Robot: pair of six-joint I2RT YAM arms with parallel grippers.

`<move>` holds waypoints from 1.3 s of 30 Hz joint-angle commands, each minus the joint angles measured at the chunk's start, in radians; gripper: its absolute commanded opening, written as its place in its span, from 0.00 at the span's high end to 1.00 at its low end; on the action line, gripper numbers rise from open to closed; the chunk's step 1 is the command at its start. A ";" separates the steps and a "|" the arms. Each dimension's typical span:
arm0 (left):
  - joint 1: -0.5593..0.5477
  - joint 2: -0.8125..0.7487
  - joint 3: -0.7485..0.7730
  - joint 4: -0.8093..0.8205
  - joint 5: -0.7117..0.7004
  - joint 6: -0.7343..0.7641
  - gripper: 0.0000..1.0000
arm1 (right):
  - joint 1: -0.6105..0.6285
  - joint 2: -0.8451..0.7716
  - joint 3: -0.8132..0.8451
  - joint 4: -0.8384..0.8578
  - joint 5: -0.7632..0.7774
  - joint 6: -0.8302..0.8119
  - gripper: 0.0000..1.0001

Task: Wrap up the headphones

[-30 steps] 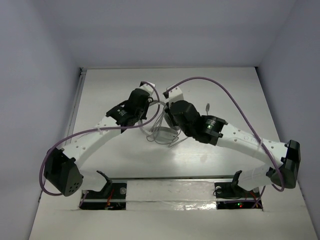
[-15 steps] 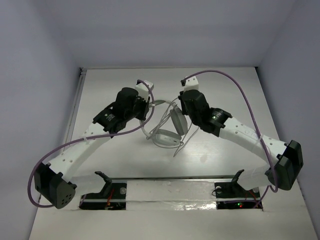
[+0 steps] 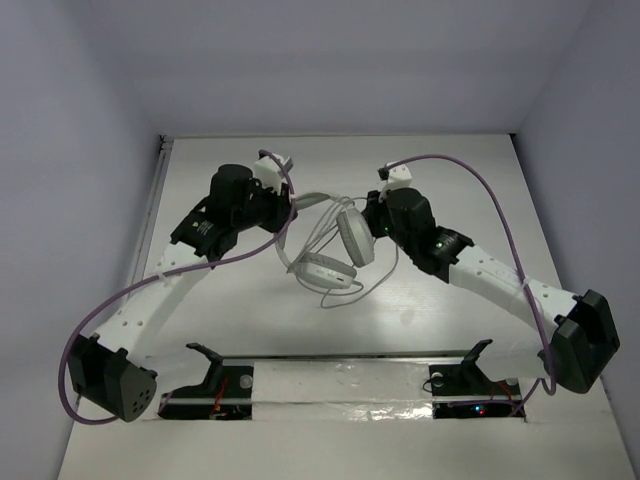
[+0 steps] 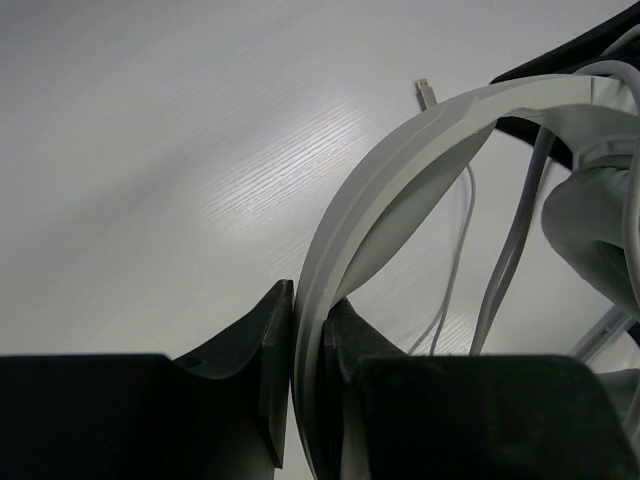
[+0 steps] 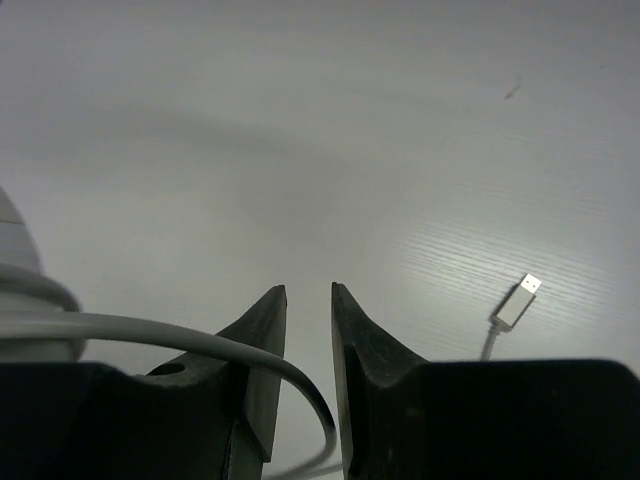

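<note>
Headphones (image 3: 355, 238) between two grippers. To their left, the headband (image 4: 400, 170) is clamped in the left gripper (image 4: 308, 300). To their right, the cable (image 5: 150, 328) is led into the narrowed jaws of the right gripper (image 5: 307, 290). Slack loops hang below the headphones. If tension were lost, these could be snagged or unwound, and the plug (image 5: 515, 305) dragged.

This is looking like a robotics lab test cell. A left arm (image 3: 170, 280) and a right arm (image 3: 490, 275), both white, are sitting bolted at the near edge of a bare white table (image 3: 250, 322). Plain pale walls (image 3: 330, 70) are boxing it in. Thick purple cables (image 3: 441, 157) are looping along the arms, and small red and green lights (image 3: 478, 410) are glowing by the bases.
</note>
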 commanded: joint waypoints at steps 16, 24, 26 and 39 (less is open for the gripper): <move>0.056 -0.006 0.169 0.262 0.204 -0.325 1.00 | -0.035 0.095 -0.203 0.584 -0.480 0.244 0.57; 0.078 0.017 0.212 0.375 0.130 -0.533 1.00 | -0.035 0.237 -0.263 0.811 -0.535 0.341 0.54; 0.078 0.024 0.232 0.383 0.095 -0.561 1.00 | -0.035 0.274 -0.273 0.834 -0.551 0.347 0.53; 0.216 0.042 0.327 0.401 0.036 -0.709 1.00 | -0.014 0.291 -0.355 0.851 -0.552 0.361 0.51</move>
